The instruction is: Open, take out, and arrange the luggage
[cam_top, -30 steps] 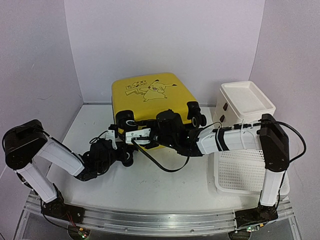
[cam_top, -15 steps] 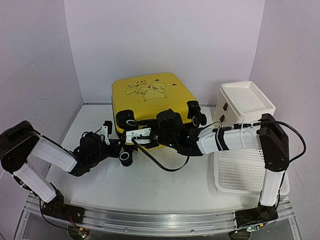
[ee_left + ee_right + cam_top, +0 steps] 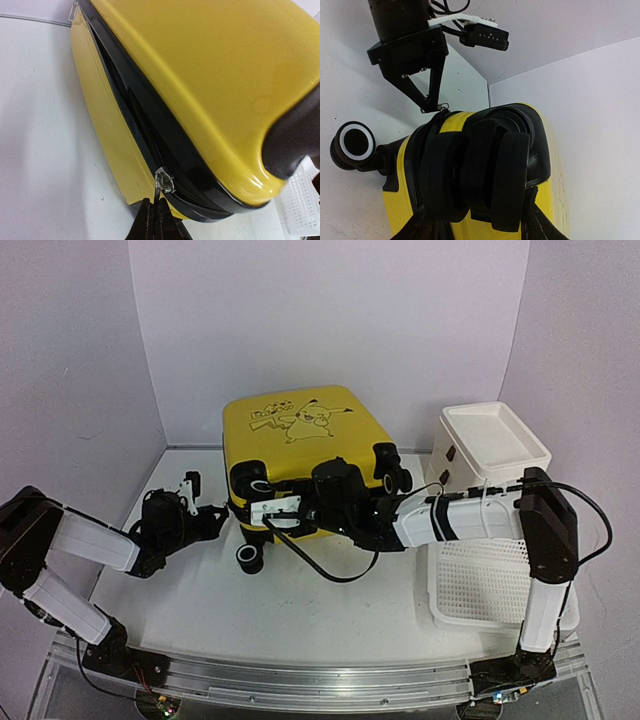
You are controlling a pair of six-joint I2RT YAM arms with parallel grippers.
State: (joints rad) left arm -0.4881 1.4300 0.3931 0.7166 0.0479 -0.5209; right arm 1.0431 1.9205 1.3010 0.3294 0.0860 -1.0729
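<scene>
Lying flat at centre frame in the overhead view, the yellow suitcase (image 3: pixel 300 440) rests on the white tabletop (image 3: pixel 330 610), with its Pikachu drawing facing up and its wheeled end towards the bottom of the frame.

Left pincer (image 3: pixel 153 210): closed narrow on the metal zipper pull (image 3: pixel 163 181). It sits at the lower-left corner of the case as seen from above. In the left wrist view the pull hangs from the black zipper band (image 3: pixel 145 135) at bottom centre. A dark line runs up the band from the pull towards the upper left; whether the teeth are parted there cannot be told.

Right pincer (image 3: pixel 475 222): set at about half width. Its fingers flank and grip the black caster wheel (image 3: pixel 485 175) at the same end of the case, just right of the left pincer. A second wheel with a white hub (image 3: pixel 355 142) shows at the left of the right wrist view, apart from both pincers.

The lid sits down on the lower shell.

Surroundings: a white drawer cabinet (image 3: pixel 490 445) stands at the right of the overhead frame, just beside the case. A white perforated basket (image 3: pixel 490 580) lies below the cabinet in the frame, under the right arm.
</scene>
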